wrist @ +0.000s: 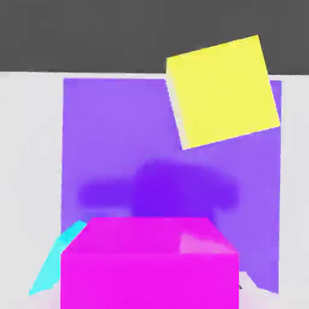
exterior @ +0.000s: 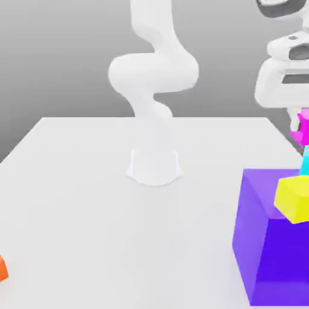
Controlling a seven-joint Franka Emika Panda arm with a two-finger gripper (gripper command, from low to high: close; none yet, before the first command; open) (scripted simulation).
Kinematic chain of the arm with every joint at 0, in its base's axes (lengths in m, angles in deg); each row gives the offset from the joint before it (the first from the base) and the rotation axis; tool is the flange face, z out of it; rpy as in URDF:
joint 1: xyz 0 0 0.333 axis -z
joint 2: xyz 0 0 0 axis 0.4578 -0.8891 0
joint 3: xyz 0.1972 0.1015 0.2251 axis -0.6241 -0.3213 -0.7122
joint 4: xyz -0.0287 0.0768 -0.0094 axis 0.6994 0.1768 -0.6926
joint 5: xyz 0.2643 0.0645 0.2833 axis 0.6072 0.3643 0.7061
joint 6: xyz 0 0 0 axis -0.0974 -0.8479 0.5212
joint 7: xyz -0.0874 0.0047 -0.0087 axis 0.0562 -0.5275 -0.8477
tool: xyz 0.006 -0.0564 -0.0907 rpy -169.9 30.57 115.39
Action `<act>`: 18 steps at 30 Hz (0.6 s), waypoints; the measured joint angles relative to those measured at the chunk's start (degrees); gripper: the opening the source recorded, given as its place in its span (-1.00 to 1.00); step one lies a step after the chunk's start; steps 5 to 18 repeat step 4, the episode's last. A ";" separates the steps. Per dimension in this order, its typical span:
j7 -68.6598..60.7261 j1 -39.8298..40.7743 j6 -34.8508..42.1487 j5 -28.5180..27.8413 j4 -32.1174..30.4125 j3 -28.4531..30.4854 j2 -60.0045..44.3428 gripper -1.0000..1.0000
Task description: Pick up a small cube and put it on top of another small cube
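A: How will the small cube [exterior: 300, 128] handle?

B: I judge it light and rigid, a plain magenta block with flat, smooth faces, so probably a bit slippery. Two opposite side faces, pinched near mid-height, look like the place to hold it. It has no long axis; all edges look equal.

A: Where is it?

B: In the exterior view it hangs in the air at the worktop's [exterior: 90, 199] right edge as that view shows it, just under the gripper [exterior: 297, 117], directly above the cyan cube [exterior: 305, 162]. In the hand view the magenta cube [wrist: 149, 264] sits close to the camera, its top face level, with a sliver of the cyan cube [wrist: 55, 259] peeking out beside and below it.

A: So not squared up?

B: The cyan edge runs at a slant against the magenta sides, so I judge the two are turned relative to each other, and somewhat offset. Whether they touch I cannot tell.

A: And the fingers?

B: I cannot tell from these views whether they are clamped on the cube or apart.

A: What is around?

B: The big purple block [exterior: 271, 241] sits toward the near right corner, just under the cyan cube, with a tilted yellow cube [exterior: 293, 198] on top. An orange cube [exterior: 2, 268] lies well apart at the left edge.
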 joint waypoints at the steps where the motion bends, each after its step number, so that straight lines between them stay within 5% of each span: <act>1: 0.29 -0.16 -1.04 -0.12 -0.57 -0.39 -0.50 1.00; 18: 0.28 -0.16 -1.04 -0.11 -0.57 -0.39 -0.50 1.00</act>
